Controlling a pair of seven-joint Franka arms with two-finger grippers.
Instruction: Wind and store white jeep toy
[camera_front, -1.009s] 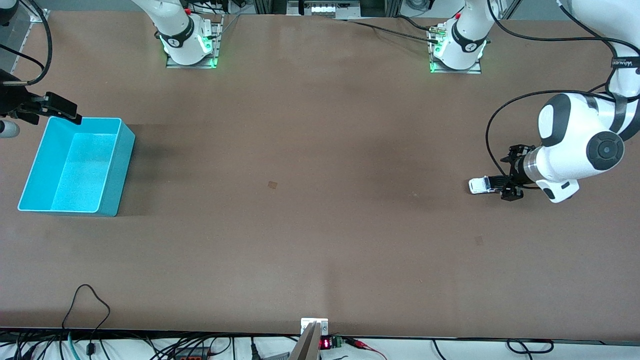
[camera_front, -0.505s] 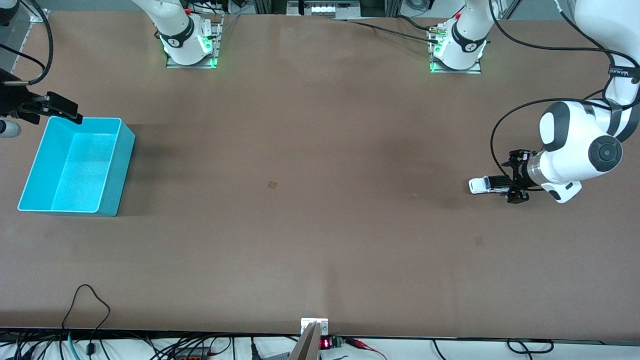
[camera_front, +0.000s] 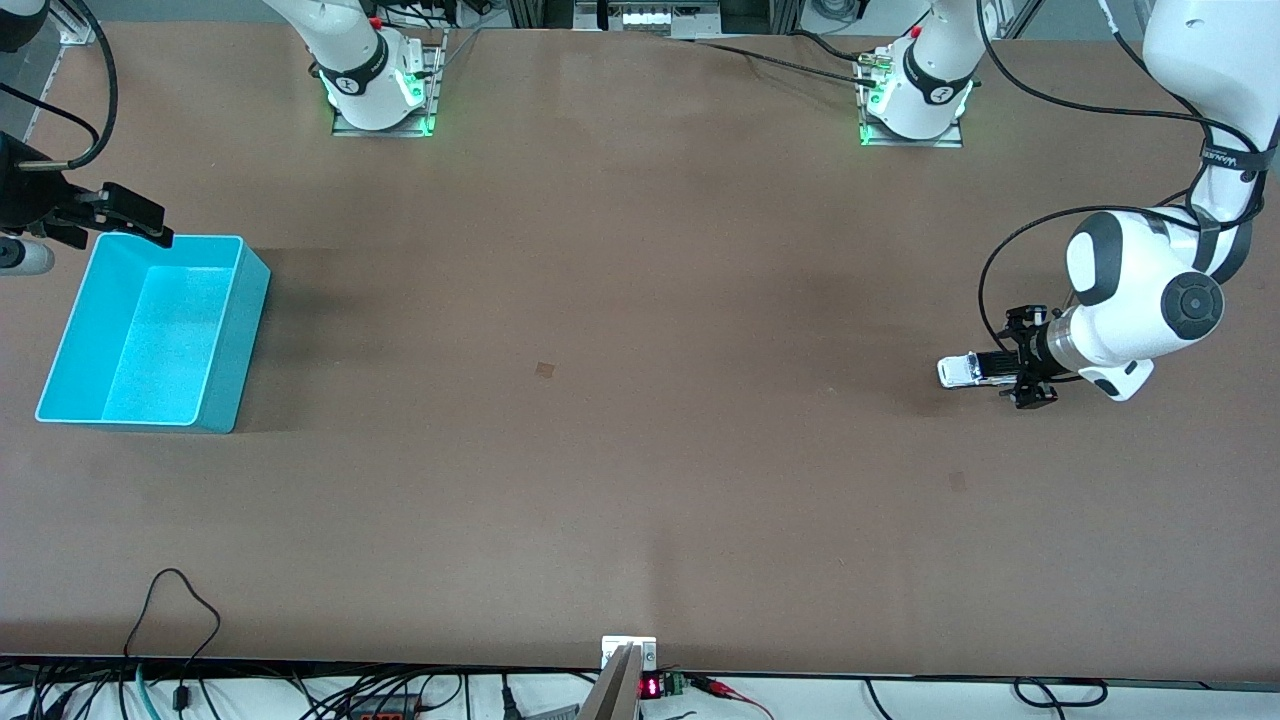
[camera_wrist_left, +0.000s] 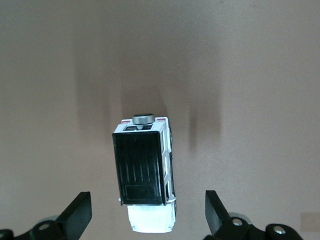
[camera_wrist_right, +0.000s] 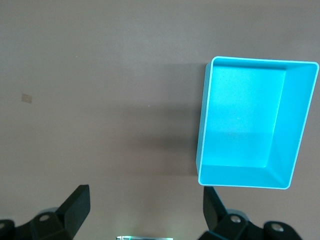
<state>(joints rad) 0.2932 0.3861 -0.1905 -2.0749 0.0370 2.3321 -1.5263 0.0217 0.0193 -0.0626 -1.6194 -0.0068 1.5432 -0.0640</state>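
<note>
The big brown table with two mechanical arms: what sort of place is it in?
Probably a robotics lab. Two robot arms are bolted along one edge of the bare brown table, loose cables and electronics line another, and only a toy car and a blue bin sit on it.

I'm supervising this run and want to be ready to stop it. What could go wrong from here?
1. The left gripper is open over the white jeep toy, whose body looks slightly skewed between the fingers; closing might nudge or roll it on its wheels.
2. The cyan bin sits at the right arm's end of the table, so storing means a long carry or drive, possibly missing it.
</note>
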